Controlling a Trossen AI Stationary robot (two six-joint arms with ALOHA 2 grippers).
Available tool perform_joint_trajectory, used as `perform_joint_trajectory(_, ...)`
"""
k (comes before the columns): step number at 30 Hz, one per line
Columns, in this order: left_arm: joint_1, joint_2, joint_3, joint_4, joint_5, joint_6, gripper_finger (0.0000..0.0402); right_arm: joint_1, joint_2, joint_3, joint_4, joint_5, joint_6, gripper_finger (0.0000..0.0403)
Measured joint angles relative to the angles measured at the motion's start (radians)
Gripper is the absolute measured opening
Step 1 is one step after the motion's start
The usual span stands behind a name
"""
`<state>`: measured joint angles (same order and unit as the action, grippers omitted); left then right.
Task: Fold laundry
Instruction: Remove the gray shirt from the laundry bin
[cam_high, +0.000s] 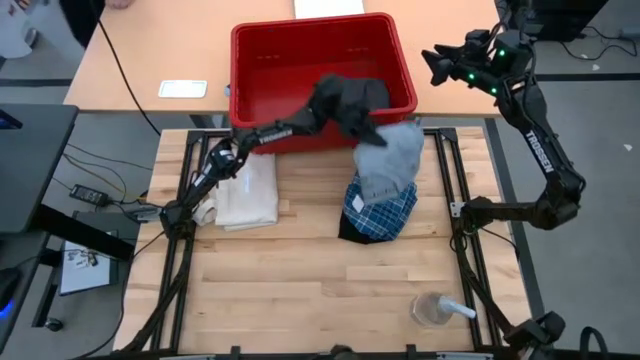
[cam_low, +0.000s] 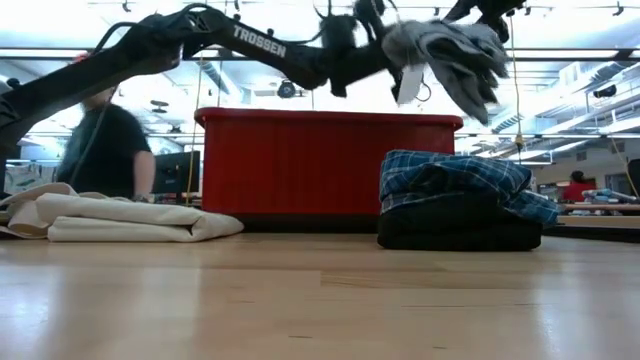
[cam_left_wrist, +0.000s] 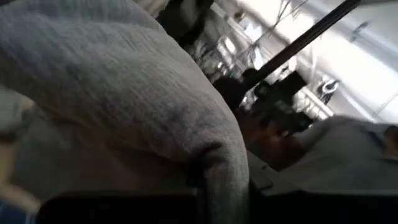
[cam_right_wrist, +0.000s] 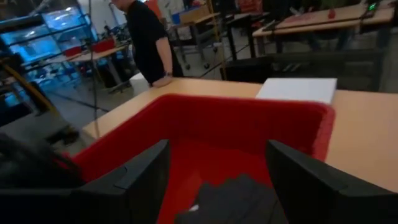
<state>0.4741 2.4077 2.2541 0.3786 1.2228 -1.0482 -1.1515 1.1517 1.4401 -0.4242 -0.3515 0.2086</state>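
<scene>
We see the left gripper (cam_high: 372, 128) raised above the table, clamped on the grey garment (cam_high: 392, 152), which hangs in the air just in front of the red bin (cam_high: 250, 75). The plaid garment (cam_high: 382, 208) lies folded on the black garment (cam_high: 350, 232) on the table, below the hanging cloth. A cream cloth (cam_high: 247, 190) lies folded beside the left arm. The right gripper (cam_high: 436, 62) hovers beside the bin, fingers spread.
</scene>
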Motion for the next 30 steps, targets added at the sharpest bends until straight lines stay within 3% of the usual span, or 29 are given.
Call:
perform_joint_trajectory(3, -0.015, 0.001, -0.078, -0.137, -0.071, 0.164, 0.0038, 0.007, -0.013, 0.0, -0.023, -0.029, 0.0, 0.027)
perform_joint_trajectory(7, -0.014, -0.001, -0.227, -0.162, -0.217, 0.307, 0.0038, 0.033, -0.017, 0.0, -0.037, -0.036, 0.0, 0.027)
perform_joint_trajectory(10, -0.011, 0.002, -0.345, -0.158, -0.289, 0.307, 0.0046, 0.051, -0.02, 0.0, -0.036, -0.037, -0.001, 0.027)
perform_joint_trajectory(14, -0.017, -0.005, -0.442, -0.141, -0.259, 0.24, 0.0063, 0.068, -0.02, 0.0, -0.036, -0.037, -0.007, 0.027)
perform_joint_trajectory(21, -0.052, -0.001, -0.455, -0.082, -0.275, 0.24, 0.0089, 0.074, -0.02, 0.0, -0.035, -0.04, -0.01, 0.027)
perform_joint_trajectory(30, -0.064, -0.001, -0.344, -0.079, -0.305, 0.282, 0.0111, 0.077, -0.019, 0.0, -0.035, -0.044, -0.021, 0.027)
